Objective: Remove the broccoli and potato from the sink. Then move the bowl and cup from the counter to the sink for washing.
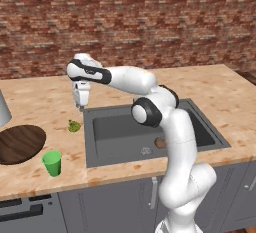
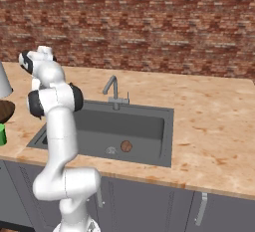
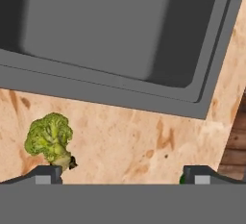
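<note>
The broccoli [image 1: 74,125] lies on the counter [image 1: 40,102] just left of the sink [image 1: 105,132]. My gripper [image 1: 81,108] hangs open a little above and behind it, holding nothing. In the hand view the broccoli [image 3: 49,139] sits by the left fingertip, beside the gripper [image 3: 122,172] rather than between its tips, with the sink rim [image 3: 96,81] beyond. The brown potato [image 1: 160,142] [image 2: 126,146] rests on the sink floor near the drain. The dark wooden bowl [image 1: 20,143] and the green cup [image 1: 52,162] stand on the counter at the left.
A pale grey vessel [image 1: 2,108] stands at the counter's far left edge. The metal faucet [image 2: 113,90] rises behind the sink. The drain disc [image 2: 111,150] lies beside the potato. A brick wall backs the counter, which runs wide to the right [image 2: 214,126].
</note>
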Controlling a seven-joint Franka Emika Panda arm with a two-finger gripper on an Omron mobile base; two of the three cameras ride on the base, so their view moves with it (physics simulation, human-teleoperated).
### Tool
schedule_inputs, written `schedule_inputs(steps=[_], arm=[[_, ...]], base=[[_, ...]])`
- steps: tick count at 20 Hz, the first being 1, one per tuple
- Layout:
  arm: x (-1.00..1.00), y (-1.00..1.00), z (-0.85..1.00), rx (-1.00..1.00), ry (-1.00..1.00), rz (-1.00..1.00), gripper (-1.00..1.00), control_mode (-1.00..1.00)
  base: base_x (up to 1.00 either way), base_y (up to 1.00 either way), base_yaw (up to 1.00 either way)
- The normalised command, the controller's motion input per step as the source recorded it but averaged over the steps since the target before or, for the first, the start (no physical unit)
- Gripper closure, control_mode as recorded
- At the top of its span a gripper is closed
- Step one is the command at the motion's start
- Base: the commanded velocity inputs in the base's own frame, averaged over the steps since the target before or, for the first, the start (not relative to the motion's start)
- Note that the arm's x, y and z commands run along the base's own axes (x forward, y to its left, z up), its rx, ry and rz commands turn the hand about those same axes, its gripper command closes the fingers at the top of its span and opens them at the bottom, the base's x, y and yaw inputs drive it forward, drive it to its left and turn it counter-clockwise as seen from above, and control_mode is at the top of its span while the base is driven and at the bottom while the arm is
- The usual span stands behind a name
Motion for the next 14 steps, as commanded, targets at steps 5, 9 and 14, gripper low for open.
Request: schedule_inputs(steps=[5, 9, 14], arm=[[-0.22, -0.25, 0.13, 0.00, 0.00, 0.00, -1.00, -1.00], [-0.24, -0.23, 0.09, 0.00, 0.00, 0.06, -1.00, -1.00], [-0.27, -0.22, 0.10, 0.00, -0.05, 0.15, -1.00, -1.00]], base=[[0.00, 0.00, 0.00], [0.00, 0.00, 0.00], [0.00, 0.00, 0.00]])
